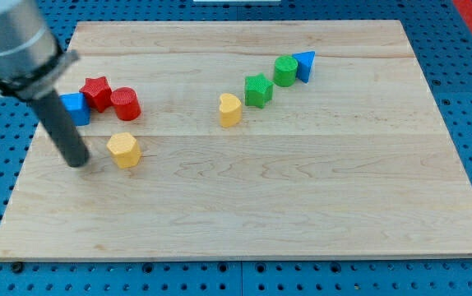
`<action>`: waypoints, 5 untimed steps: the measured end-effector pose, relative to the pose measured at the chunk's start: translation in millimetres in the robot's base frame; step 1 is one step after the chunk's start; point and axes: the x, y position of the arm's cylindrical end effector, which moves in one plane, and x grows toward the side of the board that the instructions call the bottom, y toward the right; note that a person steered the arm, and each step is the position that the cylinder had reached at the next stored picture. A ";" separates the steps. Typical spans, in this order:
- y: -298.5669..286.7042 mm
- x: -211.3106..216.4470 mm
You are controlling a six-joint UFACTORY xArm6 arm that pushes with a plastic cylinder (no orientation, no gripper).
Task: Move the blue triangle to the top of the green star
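The blue triangle (305,65) sits near the view's top right, touching the right side of a green cylinder (284,71). The green star (258,90) lies just below and left of that cylinder. My tip (77,162) rests on the board at the view's left, far from both. It is just left of a yellow hexagon block (124,150) and below a blue block (76,108).
A red star (96,91) and a red cylinder (126,104) sit beside the blue block at the left. A yellow heart-like block (230,108) lies left of the green star. The wooden board (302,205) rests on a blue pegboard.
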 end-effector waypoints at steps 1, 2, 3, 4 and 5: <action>94.7 -35.0; 161.5 -52.2; 199.7 -50.6; 246.8 -77.9; 307.0 -177.8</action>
